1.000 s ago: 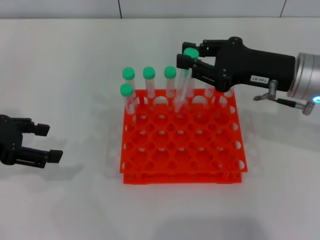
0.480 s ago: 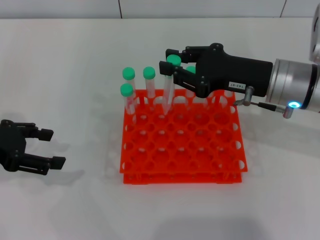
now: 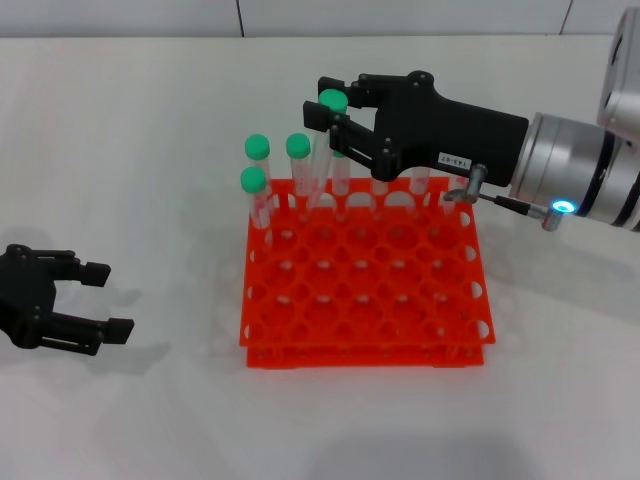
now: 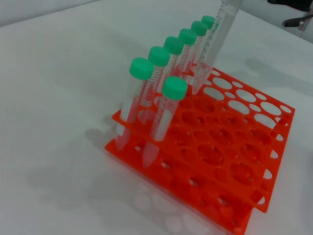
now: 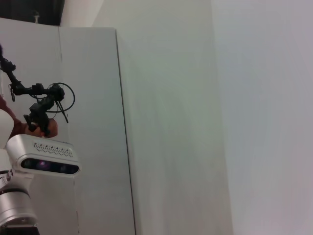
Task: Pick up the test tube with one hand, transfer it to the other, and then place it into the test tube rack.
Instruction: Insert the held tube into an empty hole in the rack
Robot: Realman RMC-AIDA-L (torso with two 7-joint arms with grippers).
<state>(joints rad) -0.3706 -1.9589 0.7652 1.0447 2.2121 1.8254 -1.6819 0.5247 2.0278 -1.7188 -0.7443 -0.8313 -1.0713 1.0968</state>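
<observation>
Test tube (image 3: 324, 140) held tilted in right tool (image 3: 335, 120) over rack (image 3: 365, 290) back row; left tool (image 3: 85, 300) spread wide, idle above desk (image 3: 130, 150).

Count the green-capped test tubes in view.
8. Six fill the test tube rack's far row, one stands in the second row, and the right gripper holds the eighth test tube tilted over it. The left gripper sits aside. Head view hides some caps.
</observation>
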